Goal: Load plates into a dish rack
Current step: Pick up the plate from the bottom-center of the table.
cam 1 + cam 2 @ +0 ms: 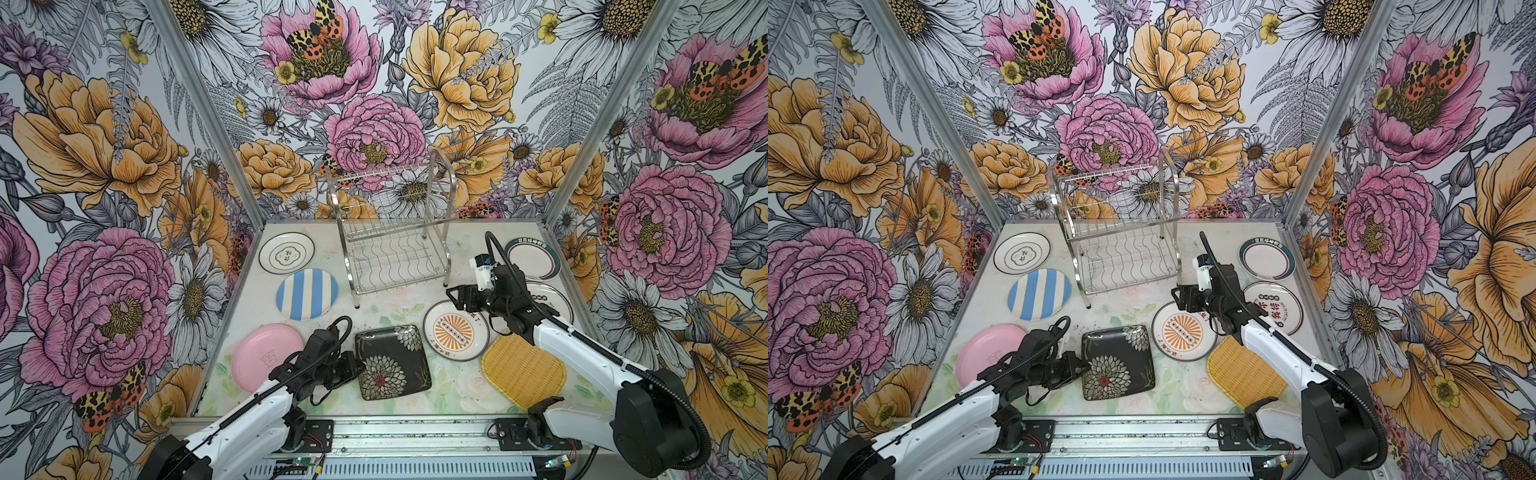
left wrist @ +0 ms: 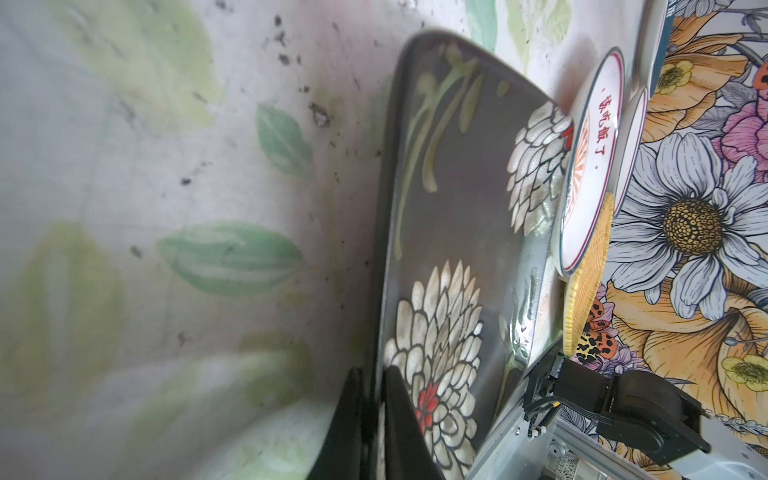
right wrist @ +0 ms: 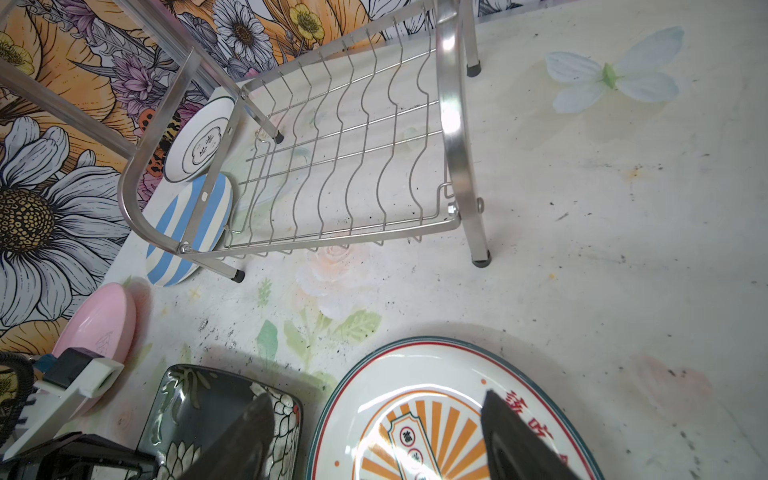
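The steel dish rack stands empty at the back middle of the table. A black square floral plate lies near the front, and my left gripper is shut on its left rim. In the left wrist view the gripper pinches that rim with one finger above it and one below. My right gripper hovers open over the far edge of the orange sunburst plate. In the right wrist view the right gripper holds nothing, and the rack lies ahead.
A pink plate, a blue-white striped plate and a white ringed plate lie along the left. A yellow woven-look plate, a teal-rimmed plate and another white plate, half under my right arm, lie on the right.
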`<state>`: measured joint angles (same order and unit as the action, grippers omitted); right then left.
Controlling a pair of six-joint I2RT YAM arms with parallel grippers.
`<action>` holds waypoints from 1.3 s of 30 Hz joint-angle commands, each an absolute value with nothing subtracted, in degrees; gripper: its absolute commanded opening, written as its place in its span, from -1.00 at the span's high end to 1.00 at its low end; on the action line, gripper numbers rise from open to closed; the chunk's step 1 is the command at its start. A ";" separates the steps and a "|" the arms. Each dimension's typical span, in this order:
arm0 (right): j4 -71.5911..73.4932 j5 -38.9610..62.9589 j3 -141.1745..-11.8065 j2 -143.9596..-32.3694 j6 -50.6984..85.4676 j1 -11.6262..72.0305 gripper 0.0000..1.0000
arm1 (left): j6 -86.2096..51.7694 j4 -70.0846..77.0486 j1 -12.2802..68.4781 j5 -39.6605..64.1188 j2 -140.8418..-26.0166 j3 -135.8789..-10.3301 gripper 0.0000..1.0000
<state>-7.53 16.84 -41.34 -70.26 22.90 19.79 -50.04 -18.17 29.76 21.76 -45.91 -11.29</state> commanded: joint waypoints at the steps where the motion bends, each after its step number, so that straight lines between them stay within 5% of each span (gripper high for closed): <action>1: -7.12 18.17 -42.36 -70.96 21.98 19.45 -0.57 | -50.55 -22.82 29.27 20.26 -43.49 -10.34 1.00; 10: -7.12 19.82 -41.85 -71.05 22.15 19.48 -0.57 | -53.83 -24.15 25.56 22.57 -31.60 -11.29 1.00; 27: -7.03 28.72 -42.24 -73.23 22.63 21.42 -0.57 | -48.80 -23.66 20.47 29.00 -31.90 -21.73 1.00; 39: -4.48 48.10 -45.40 -80.26 25.01 26.71 -0.56 | -45.37 -22.56 21.05 32.22 -34.29 -29.03 1.00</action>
